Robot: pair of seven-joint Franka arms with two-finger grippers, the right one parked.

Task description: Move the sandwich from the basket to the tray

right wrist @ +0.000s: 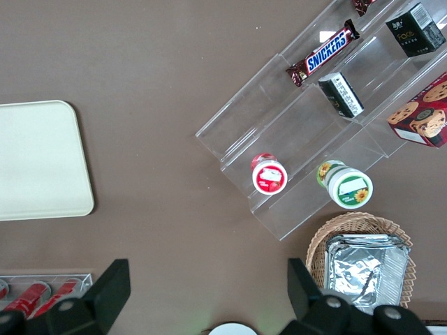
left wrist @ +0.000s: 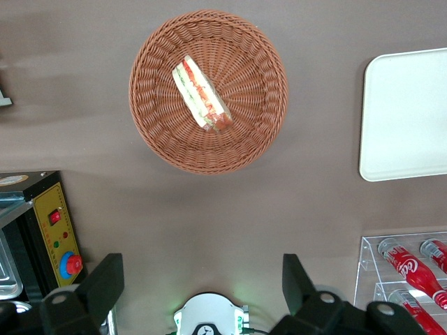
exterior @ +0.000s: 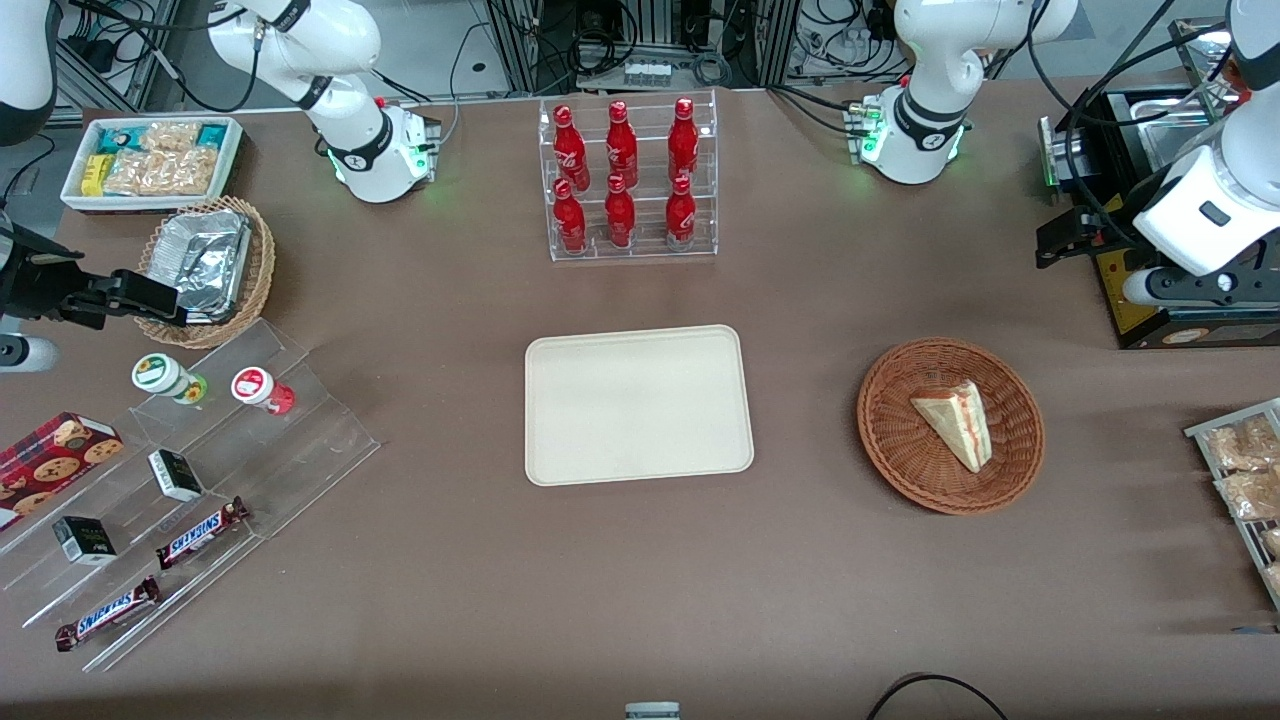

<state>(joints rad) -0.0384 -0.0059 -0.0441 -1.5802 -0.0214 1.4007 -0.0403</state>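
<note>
On the matte brown table [exterior: 640,600], the flat rectangular tray [exterior: 638,404] is seen slightly farther from the front camera than the basket; it is cream-beige, smooth, with rounded corners and a low rim, and nothing lies on it. Beside it, toward the working arm's end of the table and well apart from it, the round shallow basket [exterior: 950,425] is set, woven of reddish-brown wicker in radiating ribs. In the basket the sandwich [exterior: 955,422] is laid flat: a triangular wedge of pale bread, its cut edge banded in red and green, as shown in the left wrist view [left wrist: 201,93].

Farther from the front camera, a clear acrylic rack [exterior: 630,180] of glossy red bottles [exterior: 620,145] is placed on the table.

The gripper [left wrist: 202,286] is held high above the table, farther from the front camera than the basket and well apart from it. Its two dark fingers [left wrist: 103,283] are spread wide, and nothing is held between them.
</note>
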